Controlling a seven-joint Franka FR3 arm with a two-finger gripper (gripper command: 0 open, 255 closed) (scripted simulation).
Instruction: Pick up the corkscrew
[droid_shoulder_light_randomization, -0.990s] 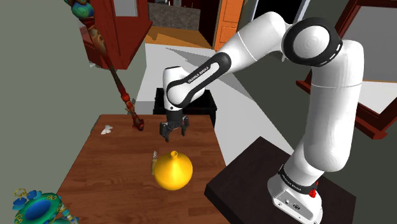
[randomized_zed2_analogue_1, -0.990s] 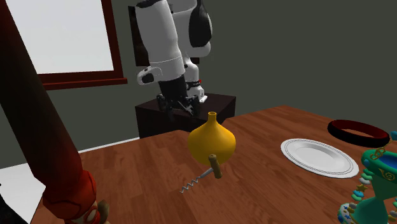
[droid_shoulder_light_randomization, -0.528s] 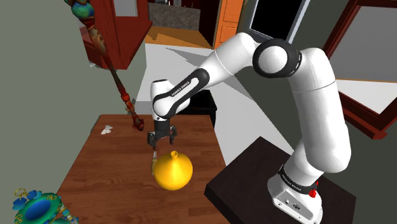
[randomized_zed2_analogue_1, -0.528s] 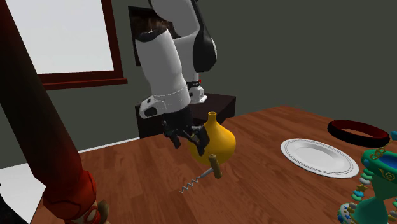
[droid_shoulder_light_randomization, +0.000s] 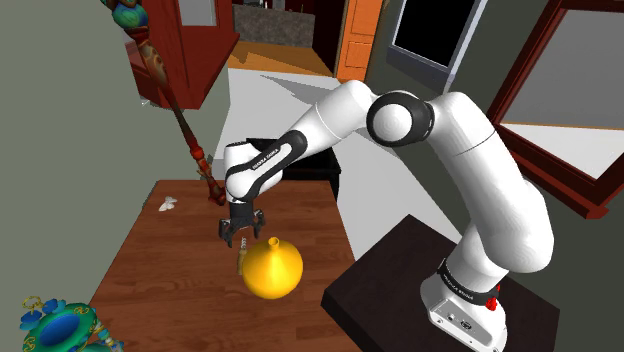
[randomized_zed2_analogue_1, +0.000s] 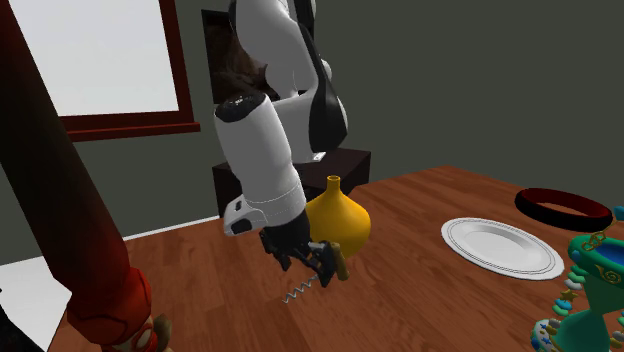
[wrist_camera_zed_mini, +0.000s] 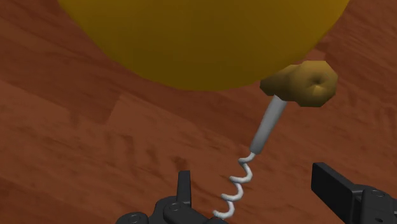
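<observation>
The corkscrew (wrist_camera_zed_mini: 266, 127) lies flat on the wooden table (droid_shoulder_light_randomization: 170, 270), right against the yellow round vase (droid_shoulder_light_randomization: 272, 267). It has a brown handle, a grey shaft and a spiral tip. In the wrist view its spiral (wrist_camera_zed_mini: 232, 191) reaches between my fingers without touching them. My black gripper (wrist_camera_zed_mini: 257, 200) hangs open just above the table, over the spiral end. The second exterior view puts the gripper (randomized_zed2_analogue_1: 310, 262) low in front of the vase (randomized_zed2_analogue_1: 335, 218), with the corkscrew (randomized_zed2_analogue_1: 300, 293) under it. The shoulder view has the gripper (droid_shoulder_light_randomization: 240, 232) at the vase's upper left.
A white plate (randomized_zed2_analogue_1: 503, 247), a dark red ring (randomized_zed2_analogue_1: 563, 207) and a teal ornament (randomized_zed2_analogue_1: 590, 290) stand on the table at the second exterior view's right. A slanted red ornate pole (droid_shoulder_light_randomization: 185, 130) and a small white object (droid_shoulder_light_randomization: 167, 204) sit near the table's far edge.
The arm has swung toward the shoulder view's left and come down. The gripper went from above and behind the vase to low over the corkscrew. Fingers stayed open.
</observation>
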